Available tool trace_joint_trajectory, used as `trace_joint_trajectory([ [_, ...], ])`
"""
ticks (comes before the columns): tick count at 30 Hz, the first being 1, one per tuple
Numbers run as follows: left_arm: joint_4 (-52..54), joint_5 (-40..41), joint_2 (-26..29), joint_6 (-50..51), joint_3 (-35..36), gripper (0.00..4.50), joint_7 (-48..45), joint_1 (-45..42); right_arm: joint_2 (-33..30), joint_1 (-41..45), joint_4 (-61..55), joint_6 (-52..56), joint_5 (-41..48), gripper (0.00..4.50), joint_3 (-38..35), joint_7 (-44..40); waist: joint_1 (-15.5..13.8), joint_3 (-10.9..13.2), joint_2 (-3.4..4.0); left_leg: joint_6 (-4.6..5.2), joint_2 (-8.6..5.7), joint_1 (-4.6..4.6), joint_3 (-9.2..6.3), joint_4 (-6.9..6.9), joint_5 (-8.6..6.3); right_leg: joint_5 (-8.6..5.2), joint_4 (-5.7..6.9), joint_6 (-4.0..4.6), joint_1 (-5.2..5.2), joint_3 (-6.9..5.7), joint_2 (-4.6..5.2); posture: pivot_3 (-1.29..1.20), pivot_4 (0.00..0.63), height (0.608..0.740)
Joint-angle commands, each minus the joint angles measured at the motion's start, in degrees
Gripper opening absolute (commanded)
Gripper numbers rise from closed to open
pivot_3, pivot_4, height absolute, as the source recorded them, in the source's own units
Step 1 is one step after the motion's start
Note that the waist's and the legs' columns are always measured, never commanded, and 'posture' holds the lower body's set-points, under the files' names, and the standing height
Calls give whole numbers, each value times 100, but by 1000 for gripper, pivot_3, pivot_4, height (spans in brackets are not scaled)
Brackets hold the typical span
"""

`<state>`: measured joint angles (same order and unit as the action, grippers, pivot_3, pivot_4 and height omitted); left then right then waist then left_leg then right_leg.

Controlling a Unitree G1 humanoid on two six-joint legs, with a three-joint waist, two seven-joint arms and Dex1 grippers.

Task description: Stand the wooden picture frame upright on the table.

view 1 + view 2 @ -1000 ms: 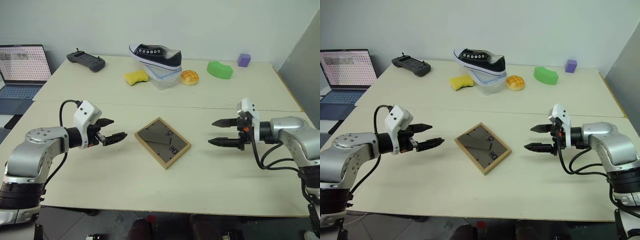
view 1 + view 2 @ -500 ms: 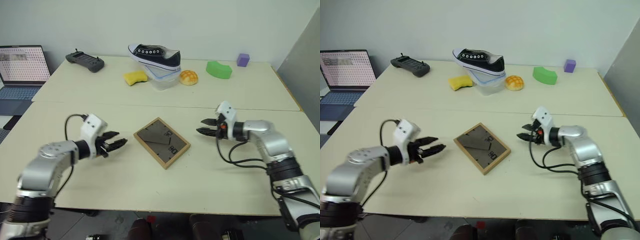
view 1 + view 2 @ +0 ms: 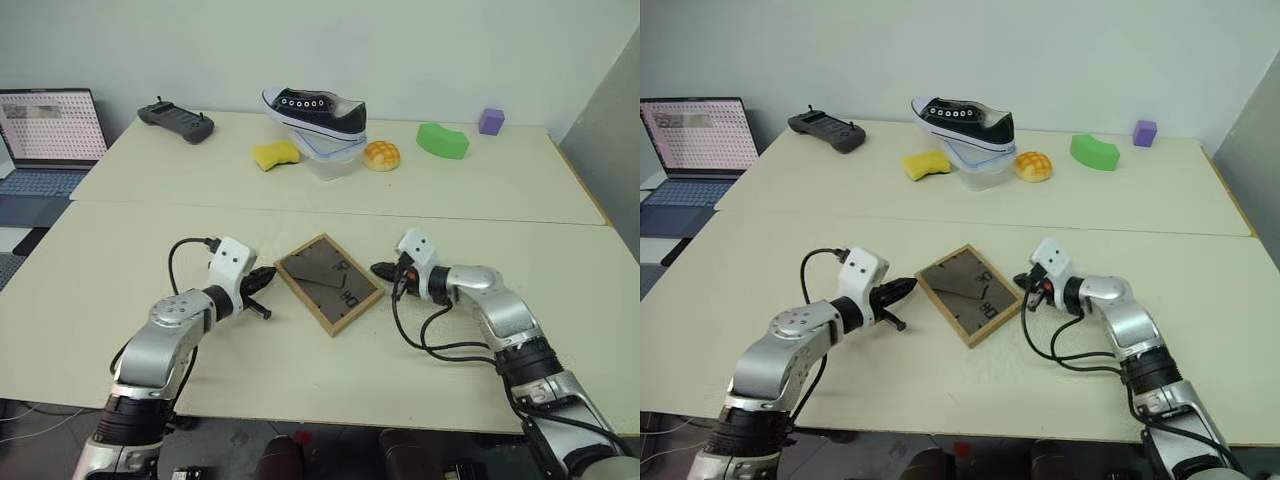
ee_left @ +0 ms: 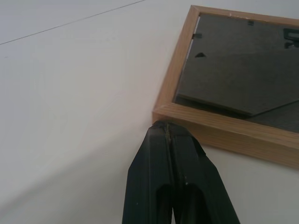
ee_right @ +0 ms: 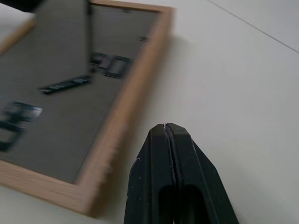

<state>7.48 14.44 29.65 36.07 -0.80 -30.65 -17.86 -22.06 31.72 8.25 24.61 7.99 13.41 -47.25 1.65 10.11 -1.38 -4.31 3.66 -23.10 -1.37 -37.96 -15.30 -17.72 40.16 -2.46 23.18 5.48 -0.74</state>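
The wooden picture frame (image 3: 328, 283) lies flat on the table (image 3: 130, 240), dark back panel and easel stand facing up. My left gripper (image 3: 270, 274) is shut with nothing in it, low over the table. Its closed tip (image 4: 167, 128) touches the frame's left corner (image 4: 164, 113). From the other side my right gripper (image 3: 379, 268) is also shut and holds nothing. Its tip (image 5: 166, 127) sits just off the frame's right edge (image 5: 119, 116); whether it touches, I cannot tell.
At the back of the table a black shoe (image 3: 314, 108) rests on a clear container (image 3: 330, 158). Beside them lie a yellow sponge (image 3: 274, 154), a bun (image 3: 380, 155), a green block (image 3: 441, 140) and a purple cube (image 3: 490, 121). A controller (image 3: 176, 121) and laptop (image 3: 48, 140) sit far left.
Both grippers have closed from open. Both arms came down and inward, so the two tips now flank the frame. The frame still lies flat.
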Motion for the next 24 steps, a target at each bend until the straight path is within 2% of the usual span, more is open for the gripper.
trace_joint_trajectory([
  [1,25,-72,-93,-73,-150,12,-39,-231,-26,-112,-707,336,204,0,13,-123,5,0,0,0,0,0,1,0,0,0,0,0,0,1,0,0,150,740],
  [5,-71,-158,-219,-149,-409,12,-148,-407,-171,-398,-1400,787,316,0,16,-177,4,0,0,0,0,1,-1,0,0,0,1,0,0,0,-2,0,150,740],
  [10,-64,-174,-226,-135,-493,12,-268,-443,-390,-591,-1724,1037,314,0,-64,-145,10,0,0,0,0,2,-2,0,0,0,0,0,-1,0,-3,0,150,740],
  [15,-147,-262,-200,-151,-544,12,-289,-501,-576,-678,-1769,1074,162,0,-125,72,8,0,-1,0,-1,1,-2,0,0,0,-1,0,-2,0,-3,0,150,740],
  [18,-112,-116,50,-9,-286,12,-484,-535,-691,-669,-1647,1016,96,0,-241,209,8,0,-1,0,-1,1,-1,0,0,0,-3,0,-2,1,-3,0,150,740],
  [21,-158,463,554,181,317,12,-1134,-591,-791,-601,-1526,898,166,0,-397,175,20,0,-2,0,1,1,-4,0,0,0,-2,0,-1,0,-6,0,150,740],
  [24,-264,1673,873,1343,995,489,-1816,-764,-906,-426,-1082,537,65,0,-407,78,45,1,-1,1,4,4,-4,3,0,-1,-1,1,0,-1,-10,0,150,740],
])
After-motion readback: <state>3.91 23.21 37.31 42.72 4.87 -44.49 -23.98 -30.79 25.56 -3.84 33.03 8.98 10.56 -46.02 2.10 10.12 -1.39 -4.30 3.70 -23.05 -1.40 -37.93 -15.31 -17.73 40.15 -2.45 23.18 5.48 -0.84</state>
